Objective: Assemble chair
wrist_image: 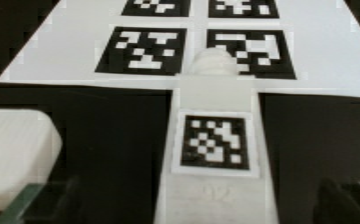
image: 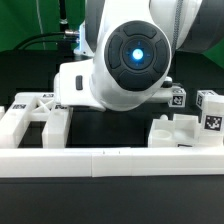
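Observation:
A white square post [wrist_image: 212, 150] of the chair, with a black-and-white tag on its top face, lies on the dark table. It runs lengthwise between my fingers, and its far end reaches the marker board [wrist_image: 61, 50]. My gripper [wrist_image: 191, 207] is open and straddles the post, with dark gaps between it and each fingertip [wrist_image: 24, 206]. Another chunky white chair piece [wrist_image: 13, 150] lies beside the post. In the exterior view the arm [image: 130, 60] hides the gripper. An X-braced panel [image: 40, 112] lies at that view's left, and tagged pieces [image: 195, 125] at its right.
A long low white border rail [image: 110, 162] runs across the front of the table in the exterior view. A green backdrop stands behind the arm.

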### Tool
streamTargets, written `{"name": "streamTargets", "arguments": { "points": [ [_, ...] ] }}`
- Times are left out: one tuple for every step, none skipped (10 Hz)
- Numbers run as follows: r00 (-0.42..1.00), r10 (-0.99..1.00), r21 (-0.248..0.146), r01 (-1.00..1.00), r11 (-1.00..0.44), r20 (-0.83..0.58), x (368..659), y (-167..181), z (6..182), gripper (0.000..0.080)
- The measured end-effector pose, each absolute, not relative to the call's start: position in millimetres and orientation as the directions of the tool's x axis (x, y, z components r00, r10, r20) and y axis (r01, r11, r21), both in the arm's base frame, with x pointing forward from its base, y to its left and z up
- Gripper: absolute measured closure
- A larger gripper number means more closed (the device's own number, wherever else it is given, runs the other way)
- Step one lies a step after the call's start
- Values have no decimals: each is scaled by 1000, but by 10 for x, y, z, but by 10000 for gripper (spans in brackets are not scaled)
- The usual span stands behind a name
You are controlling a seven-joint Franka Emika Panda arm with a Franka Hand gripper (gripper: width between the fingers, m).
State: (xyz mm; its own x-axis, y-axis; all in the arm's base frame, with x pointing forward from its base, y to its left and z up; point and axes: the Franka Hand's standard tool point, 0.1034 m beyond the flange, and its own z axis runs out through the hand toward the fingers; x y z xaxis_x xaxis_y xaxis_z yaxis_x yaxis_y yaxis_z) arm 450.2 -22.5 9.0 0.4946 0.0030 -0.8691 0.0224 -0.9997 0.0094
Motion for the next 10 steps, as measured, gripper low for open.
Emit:
{"name": "streamTargets", "arguments": {
  "points": [
    [496,0,13,22,-1000,-868,4499,-214,83,273],
    [495,-2,15,22,-1000,-869,4497,-208,82,409],
    [496,-1,14,23,-1000,-869,4499,-208,83,409],
    [496,-1,14,23,-1000,-868,4502,-209,85,514],
    [500,0,13,23,-1000,-866,4521,-206,102,514],
    [504,2,12,24,-1000,-864,4571,-194,155,514],
    [507,6,6,21,-1000,-862,4655,-160,267,514],
    [511,11,-6,11,-1000,-859,4756,-113,400,514],
    [522,19,-12,17,-1000,-853,4859,-93,525,514],
    [545,38,-26,31,-999,-838,4944,-78,613,514]
  ]
}}
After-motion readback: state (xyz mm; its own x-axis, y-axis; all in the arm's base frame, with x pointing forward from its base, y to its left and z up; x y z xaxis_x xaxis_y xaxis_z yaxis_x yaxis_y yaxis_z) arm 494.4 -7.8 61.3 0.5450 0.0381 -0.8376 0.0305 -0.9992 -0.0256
